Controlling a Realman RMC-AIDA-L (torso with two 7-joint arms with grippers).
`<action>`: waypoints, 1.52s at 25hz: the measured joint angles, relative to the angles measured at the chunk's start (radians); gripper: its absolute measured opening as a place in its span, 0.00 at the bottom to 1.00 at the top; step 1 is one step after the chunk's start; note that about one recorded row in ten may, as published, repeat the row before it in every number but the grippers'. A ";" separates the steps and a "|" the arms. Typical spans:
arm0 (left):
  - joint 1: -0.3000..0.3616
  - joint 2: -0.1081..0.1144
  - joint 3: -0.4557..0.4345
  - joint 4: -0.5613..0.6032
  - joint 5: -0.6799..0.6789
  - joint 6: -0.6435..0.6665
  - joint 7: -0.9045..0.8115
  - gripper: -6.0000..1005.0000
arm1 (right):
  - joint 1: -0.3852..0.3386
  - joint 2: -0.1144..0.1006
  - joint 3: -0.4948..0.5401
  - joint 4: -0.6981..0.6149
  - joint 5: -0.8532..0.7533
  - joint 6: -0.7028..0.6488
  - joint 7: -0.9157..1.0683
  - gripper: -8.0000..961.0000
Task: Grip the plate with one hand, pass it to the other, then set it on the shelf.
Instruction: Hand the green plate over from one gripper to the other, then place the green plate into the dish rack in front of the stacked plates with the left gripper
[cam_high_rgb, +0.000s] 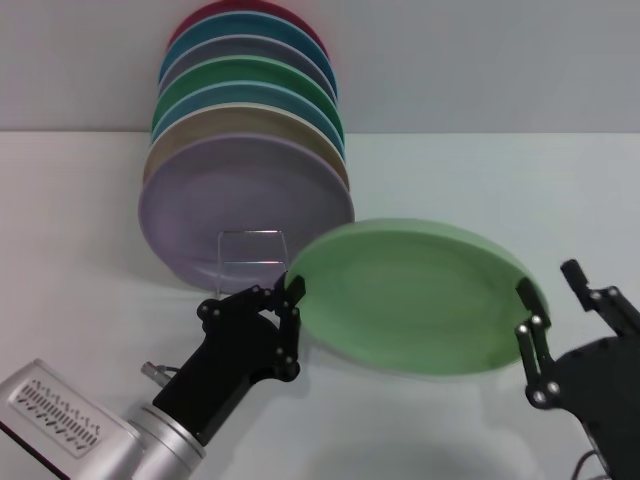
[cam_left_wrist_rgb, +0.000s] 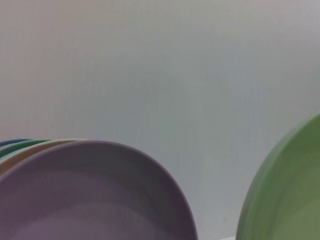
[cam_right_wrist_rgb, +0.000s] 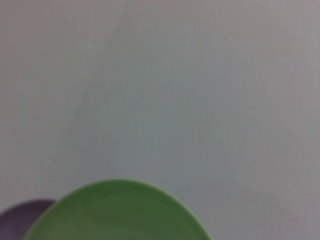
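The mint-green plate (cam_high_rgb: 415, 295) hangs tilted above the table between my two grippers. My left gripper (cam_high_rgb: 288, 290), with the silver wrist, reaches in from the lower left and is shut on the plate's left rim. My right gripper (cam_high_rgb: 547, 282) is at the plate's right rim with its fingers partly open, one finger (cam_high_rgb: 530, 335) in front of the rim and the other behind and apart. The chrome wire shelf (cam_high_rgb: 250, 250) stands just behind the left gripper. The plate also shows in the left wrist view (cam_left_wrist_rgb: 285, 200) and the right wrist view (cam_right_wrist_rgb: 117, 215).
Several coloured plates stand on edge in the shelf, with the lilac plate (cam_high_rgb: 235, 195) at the front and a darker green plate (cam_high_rgb: 250, 75) further back. The lilac plate also shows in the left wrist view (cam_left_wrist_rgb: 90, 200). A pale wall rises behind the white table (cam_high_rgb: 80, 200).
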 joint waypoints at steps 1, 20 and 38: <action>0.001 0.000 -0.003 0.002 -0.003 0.000 0.000 0.04 | 0.005 -0.001 -0.039 -0.030 0.000 -0.057 0.046 0.23; 0.075 0.016 -0.058 -0.045 0.002 0.217 -0.007 0.04 | 0.039 0.000 -0.122 -0.200 0.035 -0.137 0.245 0.35; 0.033 0.009 -0.252 0.003 -0.001 0.244 0.001 0.07 | 0.071 -0.002 -0.086 -0.248 0.051 -0.037 0.281 0.35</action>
